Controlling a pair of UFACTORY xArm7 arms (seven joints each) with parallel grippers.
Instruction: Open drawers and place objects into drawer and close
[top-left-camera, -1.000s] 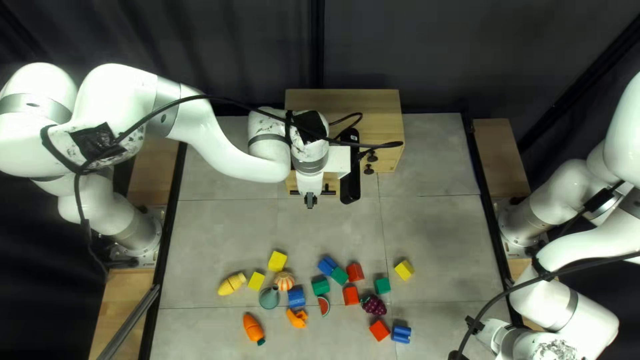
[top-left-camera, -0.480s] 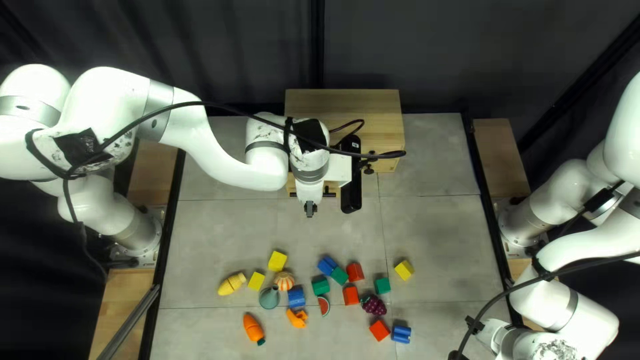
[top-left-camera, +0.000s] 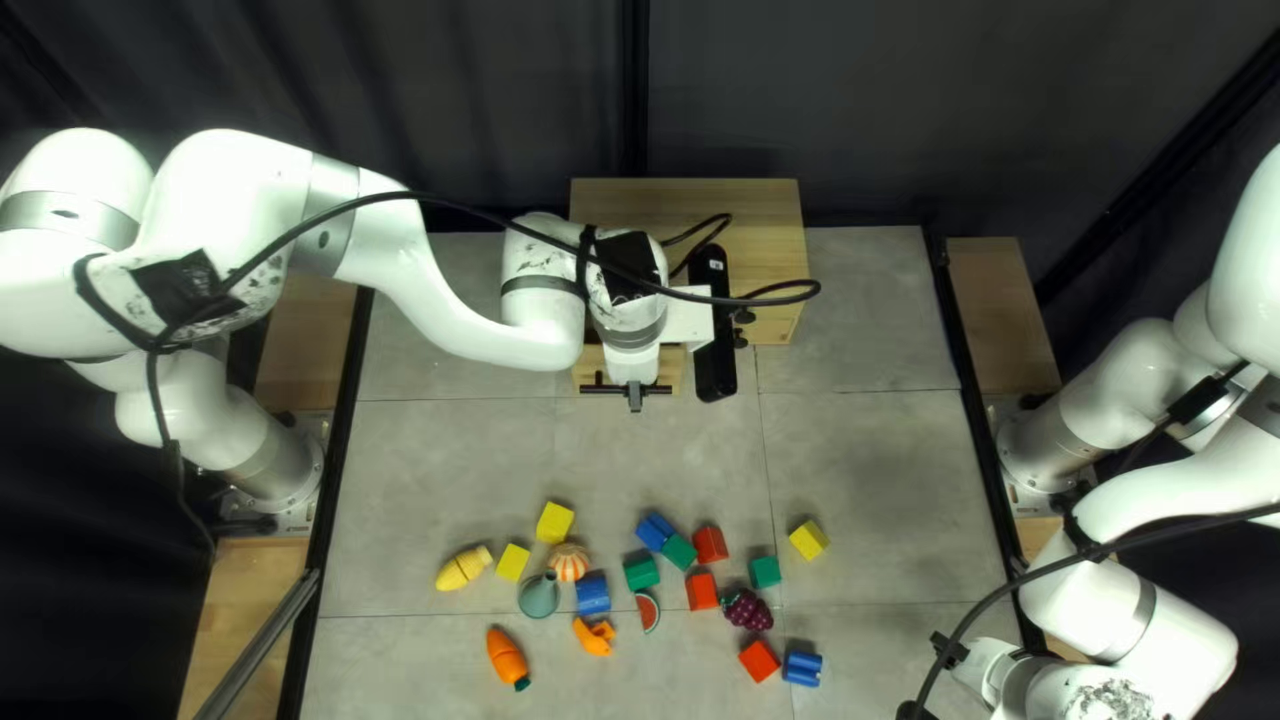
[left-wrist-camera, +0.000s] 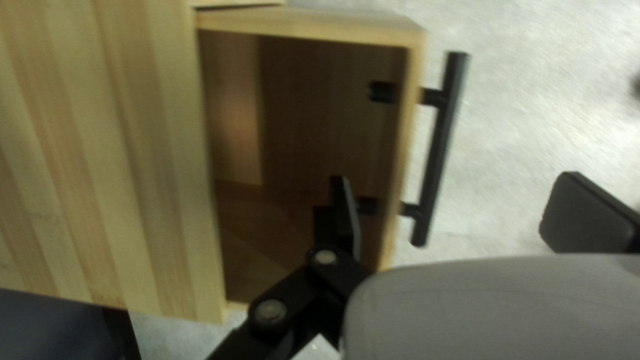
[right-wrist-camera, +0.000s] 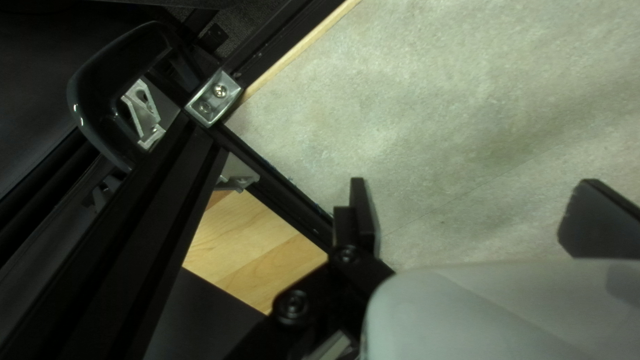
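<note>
In the top left view, my left gripper (top-left-camera: 635, 398) is at the handle (top-left-camera: 603, 390) of a pulled-out drawer (top-left-camera: 590, 363) on the wooden cabinet (top-left-camera: 740, 214). In the left wrist view that gripper (left-wrist-camera: 463, 210) is open; one finger reaches inside the drawer (left-wrist-camera: 403, 127), the other stands outside beyond the handle (left-wrist-camera: 440, 150). Only bare wood shows inside. My right gripper (right-wrist-camera: 477, 213) is open over the table with nothing between its fingers. Toy blocks, such as a yellow one (top-left-camera: 808, 539), a carrot (top-left-camera: 507, 658) and grapes (top-left-camera: 748, 611) lie on the table.
A lemon-like yellow toy (top-left-camera: 463, 568), a teal toy (top-left-camera: 539, 595) and a watermelon slice (top-left-camera: 648, 612) lie among the blocks. Black knobs (top-left-camera: 740, 339) stick out from the cabinet's right part. A black frame rail (right-wrist-camera: 280, 183) edges the table by my right gripper.
My left gripper first moved slightly toward the near edge, then back toward the cabinet and a little right. The drawer handle shows more plainly around it. My right arm has stayed still.
</note>
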